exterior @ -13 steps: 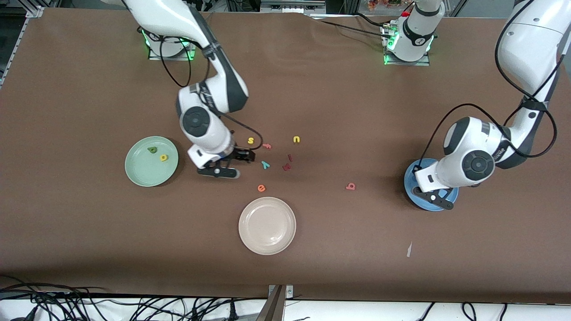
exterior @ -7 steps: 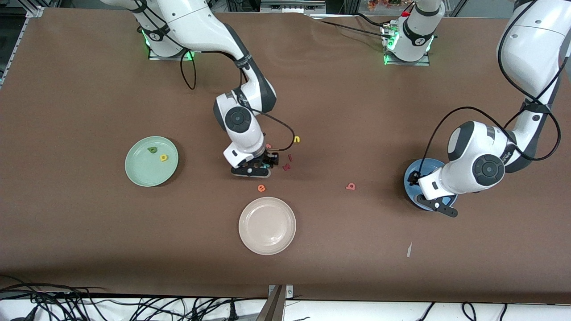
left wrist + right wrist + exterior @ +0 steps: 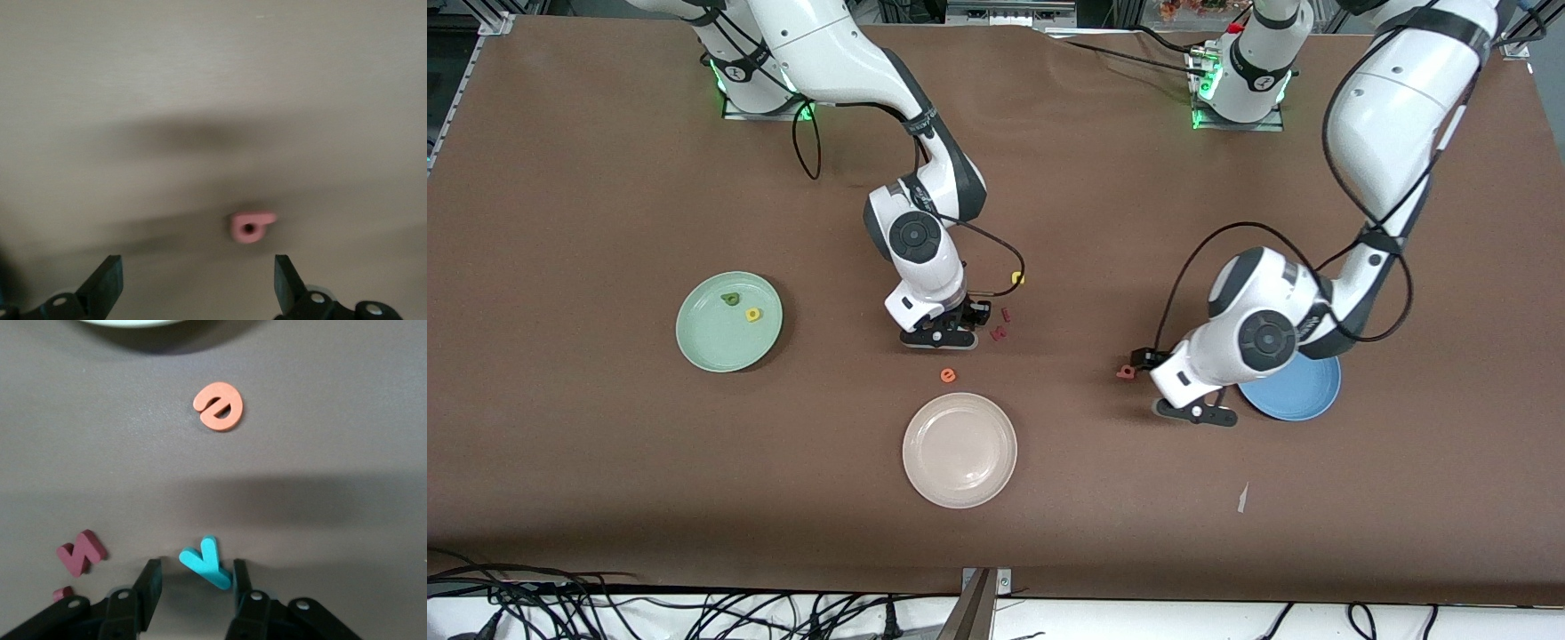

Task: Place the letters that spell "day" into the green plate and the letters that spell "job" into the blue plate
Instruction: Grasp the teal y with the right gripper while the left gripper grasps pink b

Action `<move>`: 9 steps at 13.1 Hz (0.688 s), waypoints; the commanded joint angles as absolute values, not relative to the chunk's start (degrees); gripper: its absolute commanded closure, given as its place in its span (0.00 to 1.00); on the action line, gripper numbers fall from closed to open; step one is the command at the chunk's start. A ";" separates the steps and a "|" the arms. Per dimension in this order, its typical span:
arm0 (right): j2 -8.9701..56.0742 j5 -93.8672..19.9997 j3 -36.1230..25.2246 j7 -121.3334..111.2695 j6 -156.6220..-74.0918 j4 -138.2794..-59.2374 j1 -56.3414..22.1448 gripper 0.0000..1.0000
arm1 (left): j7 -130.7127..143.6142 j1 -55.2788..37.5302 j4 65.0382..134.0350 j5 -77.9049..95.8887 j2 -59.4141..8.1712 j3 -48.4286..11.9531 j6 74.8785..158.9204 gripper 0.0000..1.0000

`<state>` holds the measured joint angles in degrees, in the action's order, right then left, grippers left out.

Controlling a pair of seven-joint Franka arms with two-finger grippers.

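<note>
**Operator:** Where is my right gripper, and what is it doing?

**Inspector:** Your right gripper (image 3: 193, 577) is down at the table among the loose letters. Its fingers (image 3: 148, 580) stand part-way apart, one on each side of the teal "y" (image 3: 205, 562); one finger touches the letter's stem and the other stands just clear, so you have no firm clamp on it that I can confirm. Just ahead of the fingertips lies the orange "e" (image 3: 219, 406), and off to one side the dark red letters (image 3: 81, 552).

**Operator:** And the left?

**Inspector:** Your left gripper (image 3: 195, 283) is low over bare table, fingers wide apart and empty. The salmon-pink "b" (image 3: 250, 226) lies flat just ahead of the fingertips, nearer one finger than the other and not touching either.

**Operator:** The plates?

**Inspector:** The blue plate (image 3: 1303, 396) sits just beside your left wrist, partly under the arm; I cannot tell what lies in it. The green plate (image 3: 707, 347) is well apart from your right gripper, toward the right arm's end of the table, and holds the dark green "d" (image 3: 731, 299) and the yellow "a" (image 3: 753, 314), which lie close together but not touching. The beige plate (image 3: 959, 450) lies past the orange "e" from your right gripper.
</note>
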<state>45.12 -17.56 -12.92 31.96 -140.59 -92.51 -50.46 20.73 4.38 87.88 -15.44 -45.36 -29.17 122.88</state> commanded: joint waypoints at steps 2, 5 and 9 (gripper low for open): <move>46.67 -15.56 -13.10 31.90 -140.10 -90.79 -50.36 0.72 | 27.50 -2.26 85.34 -16.34 -48.43 -24.72 127.34 0.00; 46.58 -15.38 -13.27 31.90 -139.40 -90.79 -50.27 0.94 | 30.14 -5.71 85.43 -16.43 -49.92 -21.45 129.02 0.02; 44.57 -15.47 -15.72 30.33 -132.04 -89.57 -50.01 0.98 | 30.94 -5.71 85.78 -16.70 -50.01 -21.36 128.94 0.21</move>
<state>45.22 -16.32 -14.55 31.54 -136.49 -91.28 -50.40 29.82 -5.19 87.34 -15.62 -49.41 -21.77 129.24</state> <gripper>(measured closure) 0.881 0.123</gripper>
